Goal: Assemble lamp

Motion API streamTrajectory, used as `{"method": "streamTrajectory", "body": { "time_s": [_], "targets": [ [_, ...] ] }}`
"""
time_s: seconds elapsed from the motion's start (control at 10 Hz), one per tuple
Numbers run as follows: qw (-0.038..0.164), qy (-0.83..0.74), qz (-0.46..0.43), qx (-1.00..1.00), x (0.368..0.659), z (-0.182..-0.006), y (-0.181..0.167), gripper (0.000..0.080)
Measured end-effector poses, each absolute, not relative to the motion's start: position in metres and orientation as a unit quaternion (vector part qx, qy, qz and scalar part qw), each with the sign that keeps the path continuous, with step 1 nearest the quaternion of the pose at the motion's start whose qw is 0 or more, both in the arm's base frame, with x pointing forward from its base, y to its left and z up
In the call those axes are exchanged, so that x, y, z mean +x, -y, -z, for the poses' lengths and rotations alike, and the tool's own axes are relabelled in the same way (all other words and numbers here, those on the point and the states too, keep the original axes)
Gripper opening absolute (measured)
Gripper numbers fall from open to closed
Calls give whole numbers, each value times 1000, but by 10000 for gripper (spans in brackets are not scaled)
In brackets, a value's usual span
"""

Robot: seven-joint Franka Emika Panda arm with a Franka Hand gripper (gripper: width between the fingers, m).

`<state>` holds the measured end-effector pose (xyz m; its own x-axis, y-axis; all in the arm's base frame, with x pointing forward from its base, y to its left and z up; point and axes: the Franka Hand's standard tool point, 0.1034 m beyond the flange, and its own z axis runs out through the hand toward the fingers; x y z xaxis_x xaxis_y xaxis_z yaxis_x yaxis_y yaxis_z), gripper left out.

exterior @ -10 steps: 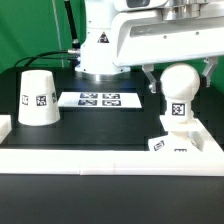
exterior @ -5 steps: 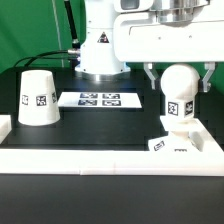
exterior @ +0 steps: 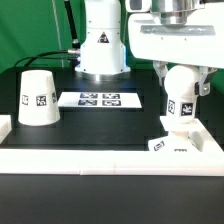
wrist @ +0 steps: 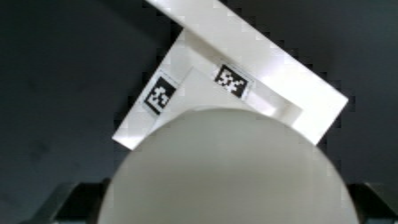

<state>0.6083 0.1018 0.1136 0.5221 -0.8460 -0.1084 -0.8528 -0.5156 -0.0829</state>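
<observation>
While the bulb stands upright on the base, we log it between the fingers of the gripper; whether they press it is unclear. Shade well apart from them.

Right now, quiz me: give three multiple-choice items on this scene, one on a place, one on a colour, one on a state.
1. The shade stands: A at the exterior view's left; B at its right; C out of view.
2. The table top is: A white; B black; C red.
3. The bulb is: A lying flat; B upright; C under the shade.
Answers: 1 A, beside the marker board. 2 B, dark around the base. 3 B, neck down over the base.
</observation>
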Motion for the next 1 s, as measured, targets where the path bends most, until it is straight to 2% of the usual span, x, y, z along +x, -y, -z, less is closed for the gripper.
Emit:
{"method": "streamTrajectory", "body": {
  "time_s": [0.5,0.6,1.0],
  "targets": [
    [66,-555,-35,-829,608,-114,-105,579],
    [66,-539,-34,-839,608,-113,-105,678],
    [69,-391,-23,-918,610,-115,-105,698]
  ]
}}
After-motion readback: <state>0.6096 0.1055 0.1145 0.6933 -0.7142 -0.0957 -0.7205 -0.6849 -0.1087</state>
